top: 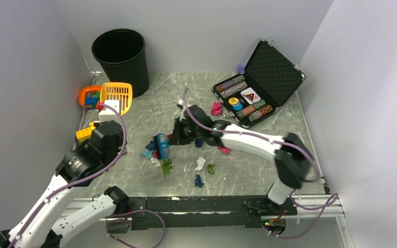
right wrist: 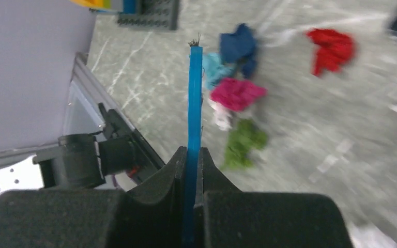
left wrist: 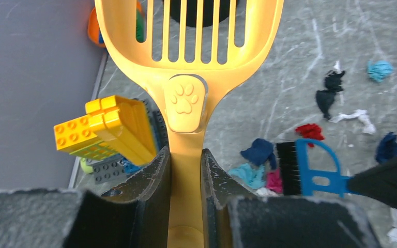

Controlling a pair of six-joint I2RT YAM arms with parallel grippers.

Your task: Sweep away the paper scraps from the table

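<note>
Paper scraps [top: 201, 164] in pink, red, blue, teal, green and white lie scattered on the middle of the grey-green table [top: 253, 170]. My left gripper [left wrist: 186, 160] is shut on the handle of a yellow slotted scoop [left wrist: 188, 36], held at the table's left side [top: 116, 96]. My right gripper [right wrist: 192, 155] is shut on a blue hand brush [right wrist: 194, 98], whose black bristles [left wrist: 289, 168] sit beside a small heap of blue, teal and pink scraps [left wrist: 258, 165]. The brush also shows in the top view [top: 162, 145]. A green scrap [right wrist: 244, 142] and a red scrap [right wrist: 333, 47] lie near the brush.
A black waste bin [top: 120, 58] stands at the back left. An open black case of poker chips [top: 258, 85] is at the back right. Yellow and grey toy bricks [left wrist: 106, 132] and an orange holder [top: 89, 95] lie along the left rail.
</note>
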